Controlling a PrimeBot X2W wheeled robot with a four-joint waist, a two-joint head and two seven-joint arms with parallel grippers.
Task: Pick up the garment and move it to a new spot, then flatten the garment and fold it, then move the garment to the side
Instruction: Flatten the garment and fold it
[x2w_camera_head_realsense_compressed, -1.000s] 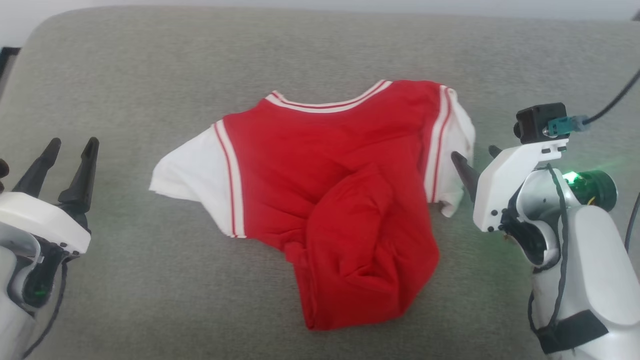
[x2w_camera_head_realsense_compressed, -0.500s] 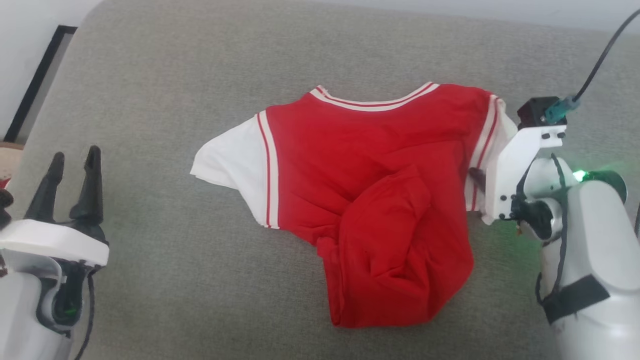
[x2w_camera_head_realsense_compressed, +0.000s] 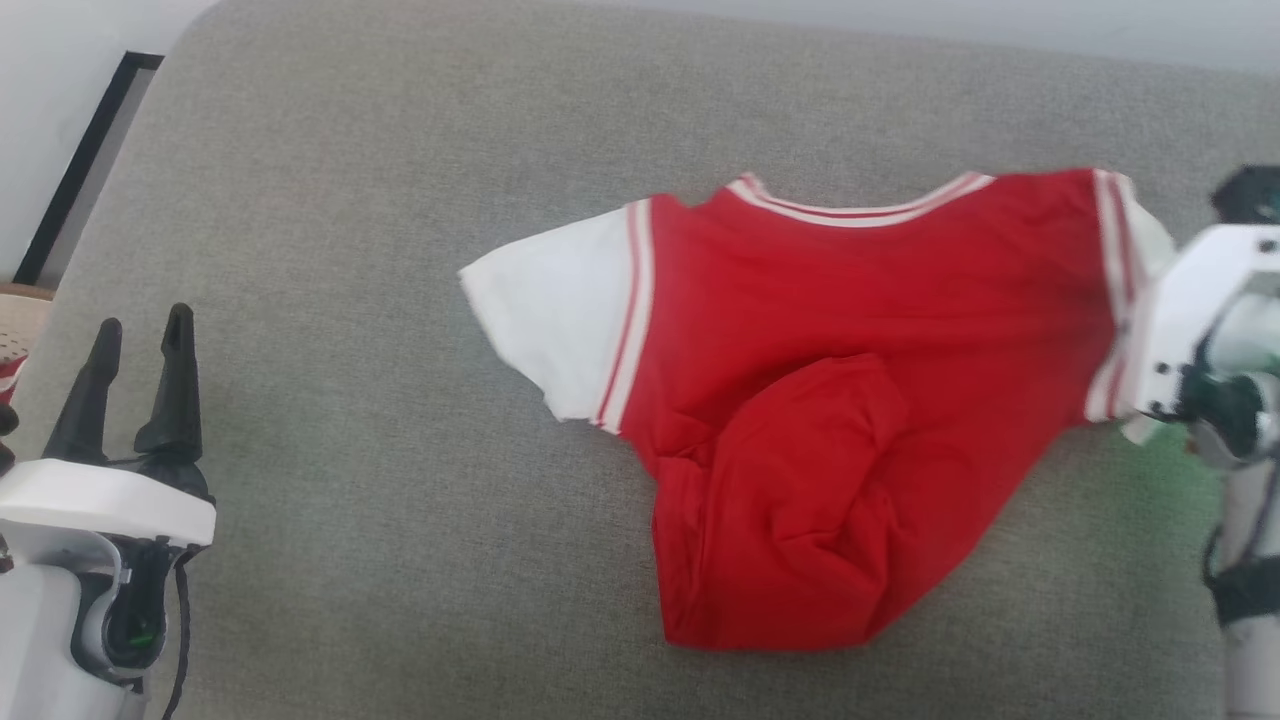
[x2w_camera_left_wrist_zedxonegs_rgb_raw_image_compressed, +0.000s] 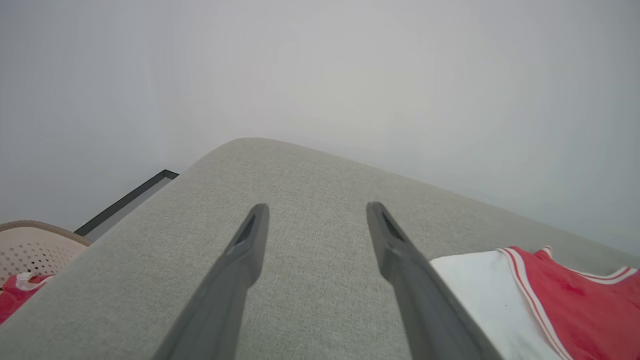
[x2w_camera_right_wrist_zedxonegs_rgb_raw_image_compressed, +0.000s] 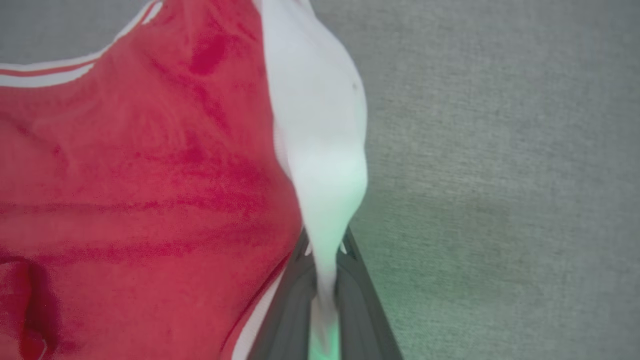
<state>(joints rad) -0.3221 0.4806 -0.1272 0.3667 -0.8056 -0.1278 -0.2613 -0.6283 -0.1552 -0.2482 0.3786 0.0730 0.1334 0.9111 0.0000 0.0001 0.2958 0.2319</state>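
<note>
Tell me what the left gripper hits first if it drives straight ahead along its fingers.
Likely only the bare gray cushion: the open left gripper points across it toward the pale wall. The white sleeve of the T-shirt lies to its right, outside that line. Height above the cushion is unclear.

One garment (x2w_camera_head_realsense_compressed: 830, 400), one left hand (x2w_camera_head_realsense_compressed: 144, 320), one right hand (x2w_camera_right_wrist_zedxonegs_rgb_raw_image_compressed: 324, 247), one basket (x2w_camera_left_wrist_zedxonegs_rgb_raw_image_compressed: 30, 245).

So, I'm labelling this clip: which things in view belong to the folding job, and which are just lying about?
Job: red T-shirt; right gripper shut on its white sleeve; left gripper, open; grey cushion underneath.
Lying about: pale perforated basket holding red-and-white cloth; dark strip beyond the cushion.
</note>
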